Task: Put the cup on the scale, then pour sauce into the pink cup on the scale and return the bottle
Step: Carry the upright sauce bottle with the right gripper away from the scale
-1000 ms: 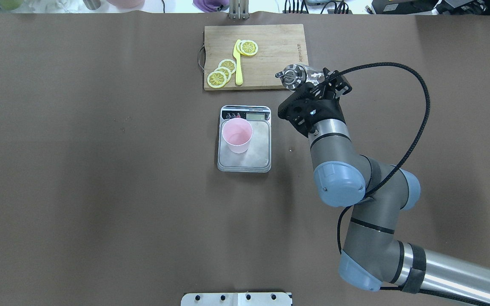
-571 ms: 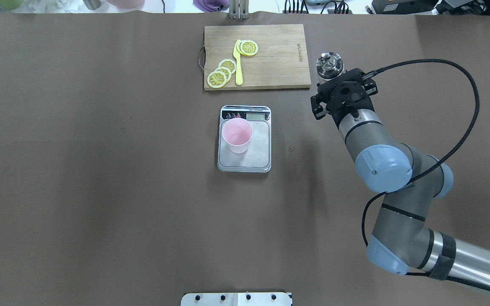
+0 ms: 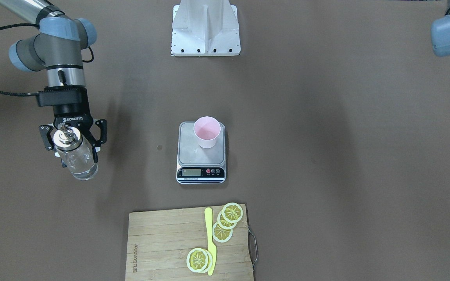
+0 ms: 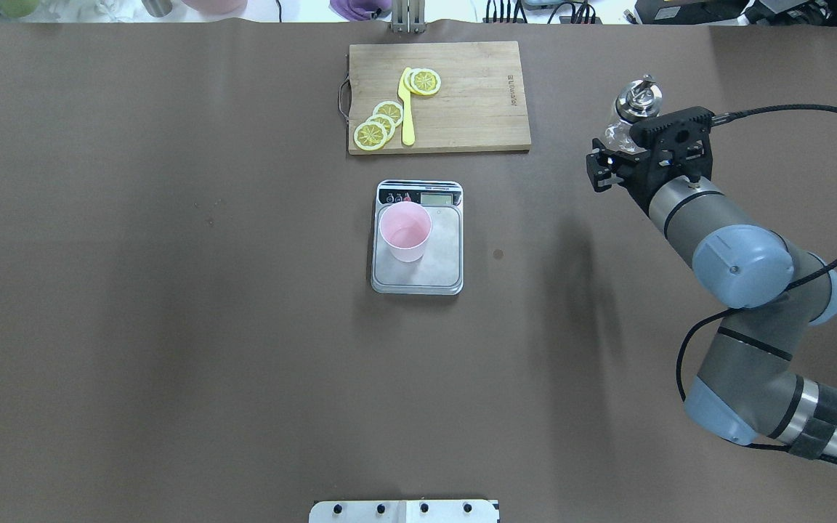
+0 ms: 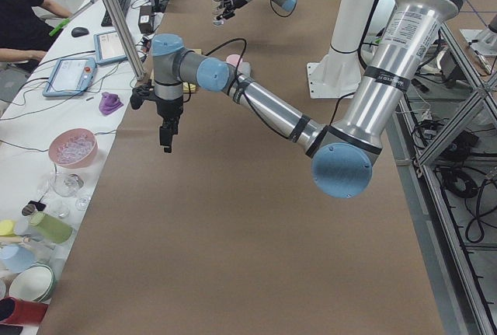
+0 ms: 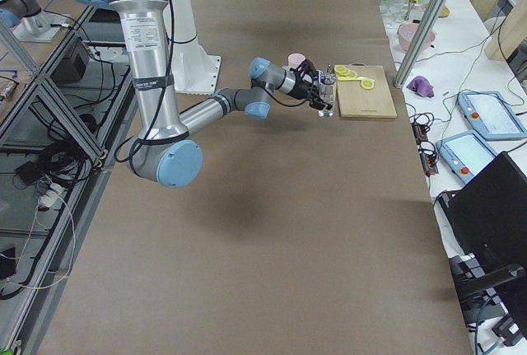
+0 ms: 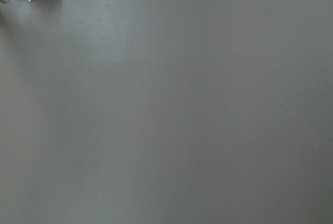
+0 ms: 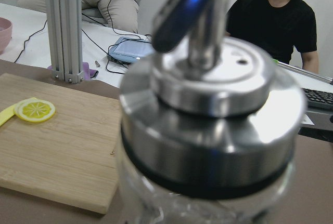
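The pink cup [image 4: 405, 231] stands upright on the far left part of the scale [image 4: 442, 256], on the right in the front-facing view (cup [image 3: 207, 132], scale [image 3: 193, 156]). My right gripper [image 4: 620, 145] is shut on the clear glass bottle [image 4: 633, 100] with its silver pourer cap, holding it upright to the right of the cutting board, far from the scale. The front-facing view shows the bottle [image 3: 75, 156] with clear sauce [image 3: 83, 169] at its bottom. The cap [image 8: 213, 104] fills the right wrist view. My left gripper [image 5: 166, 141] hangs over bare table; I cannot tell its state.
A wooden cutting board [image 4: 473, 109] with lemon slices [image 4: 382, 123] and a yellow knife [image 4: 407, 109] lies beyond the scale. A small dark spot [image 4: 498, 253] marks the table right of the scale. The robot base [image 3: 205, 27] is at the near edge.
My right arm has swung right with the bottle, from beside the board's right corner to well right of it. The bottle went from tilted to upright. Cup and scale have not moved.
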